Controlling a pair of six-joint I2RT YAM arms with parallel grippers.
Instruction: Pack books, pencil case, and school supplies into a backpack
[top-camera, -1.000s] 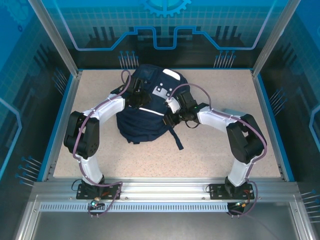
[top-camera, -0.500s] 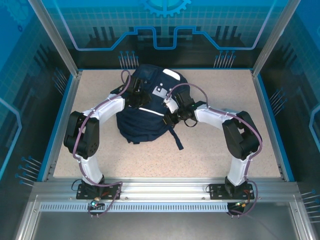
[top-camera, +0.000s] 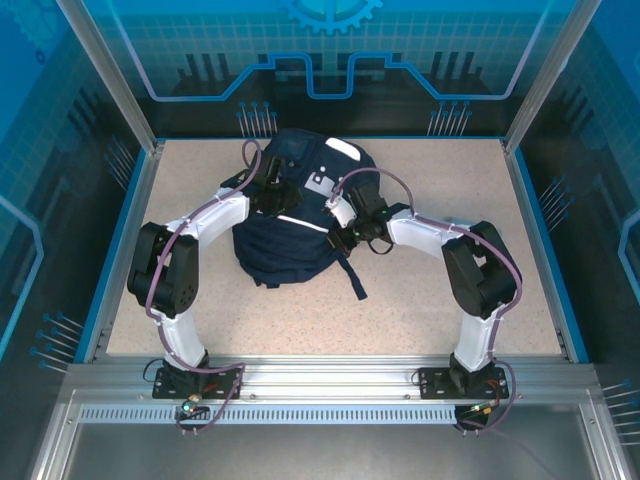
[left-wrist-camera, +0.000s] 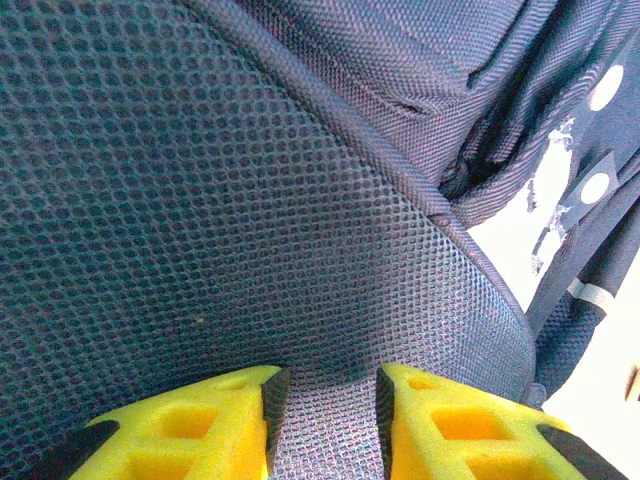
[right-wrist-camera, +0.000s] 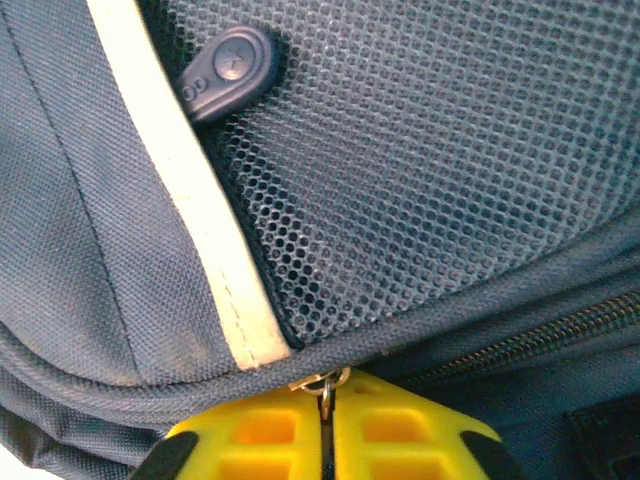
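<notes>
Clenched hard together, the right fingers (right-wrist-camera: 260, 435) pinch a small metal zipper pull (right-wrist-camera: 325, 384) at a seam. It sits just under a white stripe (right-wrist-camera: 205, 230) and a mesh pocket (right-wrist-camera: 430, 170), and the zipper track (right-wrist-camera: 545, 332) runs off to one side. From above, that grip sits on the right flank of the backpack (top-camera: 285, 230), a little beyond where a dark strap (top-camera: 352, 275) trails toward the near edge of the bench (top-camera: 430, 310). A bit farther in, the left fingers (left-wrist-camera: 215, 425) are closed on a narrow strip of mesh webbing (left-wrist-camera: 322, 435) on the pack's padded mesh panel (left-wrist-camera: 200, 200). They hold the bag itself, seemingly to steady it. The backpack lies heaped in the middle of the bench, between the two arms, its white patches (top-camera: 343, 148) toward the far wall.

As for progress, I judge the job to be at an early stage: one arm bracing the bag while the other grips a zipper pull looks like opening up before loading. Whether any books or supplies are already inside I cannot tell, since the fabric hides any contents, nor how much of the zipper is open. What seems left is drawing the pull along its track, putting in the grey pencil case still lying on the bench by the right arm, and closing the bag.
</notes>
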